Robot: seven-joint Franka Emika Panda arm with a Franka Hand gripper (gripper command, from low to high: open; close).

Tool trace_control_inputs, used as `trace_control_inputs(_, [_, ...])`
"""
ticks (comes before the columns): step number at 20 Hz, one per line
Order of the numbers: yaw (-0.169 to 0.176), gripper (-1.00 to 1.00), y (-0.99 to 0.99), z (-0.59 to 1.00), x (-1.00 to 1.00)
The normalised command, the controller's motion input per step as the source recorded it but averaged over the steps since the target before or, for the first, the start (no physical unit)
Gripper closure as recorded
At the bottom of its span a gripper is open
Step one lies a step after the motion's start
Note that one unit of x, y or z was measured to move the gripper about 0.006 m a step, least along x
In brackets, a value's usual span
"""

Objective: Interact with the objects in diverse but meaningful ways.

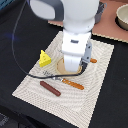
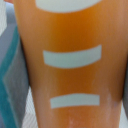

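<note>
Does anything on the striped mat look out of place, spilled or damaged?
Nothing stands out. The yellow cheese wedge, the reddish-brown sausage and the orange-handled utensil lie intact on the striped mat. The arm covers the orange-brown bun with white stripes.

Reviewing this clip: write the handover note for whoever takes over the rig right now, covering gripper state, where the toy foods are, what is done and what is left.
Gripper: down over the bun, jaws closed on the bun.
Bun: fills the wrist view, right under the camera; in the exterior view it is hidden behind the arm.
Cheese wedge: on the placemat, toward the exterior view's left of the arm.
Sausage: near the mat's front edge, beside the orange-handled utensil.
Done: arm positioned at the bun.
Left: move the bun; cheese and sausage untouched.
</note>
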Motion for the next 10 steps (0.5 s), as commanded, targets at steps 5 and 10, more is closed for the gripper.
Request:
trace_control_inputs(5, [0.105, 1.0, -0.03, 0.16, -0.66])
trace_control_inputs(10, [0.059, 1.0, -0.25, -0.06, -0.86])
